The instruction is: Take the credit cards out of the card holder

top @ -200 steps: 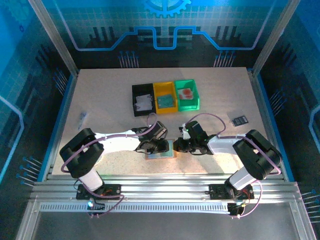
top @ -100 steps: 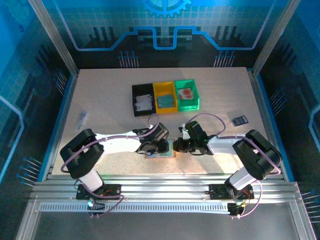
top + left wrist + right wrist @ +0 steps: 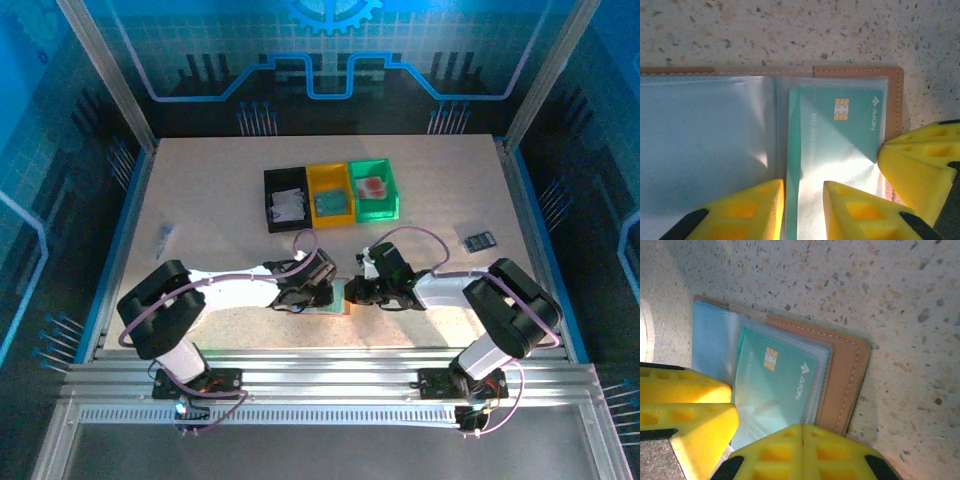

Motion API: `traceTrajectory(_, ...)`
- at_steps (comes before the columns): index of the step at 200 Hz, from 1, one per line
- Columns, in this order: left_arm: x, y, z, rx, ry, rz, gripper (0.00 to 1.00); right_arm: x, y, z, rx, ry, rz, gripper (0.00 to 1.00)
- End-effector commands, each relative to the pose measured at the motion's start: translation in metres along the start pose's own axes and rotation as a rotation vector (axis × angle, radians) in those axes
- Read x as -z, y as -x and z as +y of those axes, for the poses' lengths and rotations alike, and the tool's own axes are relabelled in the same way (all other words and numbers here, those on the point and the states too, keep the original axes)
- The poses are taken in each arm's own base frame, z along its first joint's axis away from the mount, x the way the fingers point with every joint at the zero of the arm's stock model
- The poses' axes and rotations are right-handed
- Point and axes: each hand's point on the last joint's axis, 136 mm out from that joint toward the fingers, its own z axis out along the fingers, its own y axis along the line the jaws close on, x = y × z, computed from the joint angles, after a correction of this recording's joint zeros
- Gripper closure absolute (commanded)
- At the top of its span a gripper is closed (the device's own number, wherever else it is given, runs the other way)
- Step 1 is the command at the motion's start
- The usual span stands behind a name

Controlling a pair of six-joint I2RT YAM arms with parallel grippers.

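Speckled tabletop point(image 3: 790, 25), open card holder point(image 3: 855, 71) beneath left tool point(image 3: 804, 186) parted over teal credit card point(image 3: 850, 130), right tool point(image 3: 802, 432) clenched.

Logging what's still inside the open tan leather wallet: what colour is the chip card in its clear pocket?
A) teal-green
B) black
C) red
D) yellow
A: the thin teal-green chip card sits behind the clear plastic pocket of the tan leather wallet.

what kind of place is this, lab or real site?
Likely a lab robot cell: aluminium frame, blue printed wall panels, coloured bins on a speckled tabletop.
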Motion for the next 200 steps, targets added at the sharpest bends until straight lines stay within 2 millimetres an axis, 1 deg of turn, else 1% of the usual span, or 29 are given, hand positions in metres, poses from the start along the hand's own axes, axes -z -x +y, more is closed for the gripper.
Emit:
traceTrajectory(1, 0.003, 0.0, 0.009, 0.002, 0.017, -0.032, 0.75, -0.007, -0.028, -0.024, -0.039, -0.074, 0.073, 1.0)
traceTrajectory(14, 0.004, 0.0, 0.009, 0.006, 0.009, -0.041, 0.78, -0.009, -0.029, -0.024, -0.042, -0.074, 0.078, 1.0)
traceTrajectory(38, 0.006, 0.002, 0.008, 0.014, -0.017, -0.059, 0.79, -0.01, -0.03, -0.025, -0.044, -0.072, 0.08, 1.0)
traceTrajectory(114, 0.012, 0.005, 0.004, 0.031, -0.071, -0.101, 0.88, -0.013, -0.032, -0.026, -0.047, -0.073, 0.084, 1.0)
traceTrajectory(170, 0.011, 0.005, 0.0, 0.046, -0.103, -0.101, 0.89, -0.016, -0.033, -0.024, -0.046, -0.062, 0.09, 1.0)
traceTrajectory(194, 0.01, 0.004, 0.0, 0.047, -0.104, -0.1, 0.93, -0.016, -0.034, -0.025, -0.047, -0.063, 0.092, 1.0)
traceTrajectory(200, 0.01, 0.005, 0.0, 0.047, -0.104, -0.101, 0.96, -0.017, -0.034, -0.024, -0.045, -0.061, 0.091, 1.0)
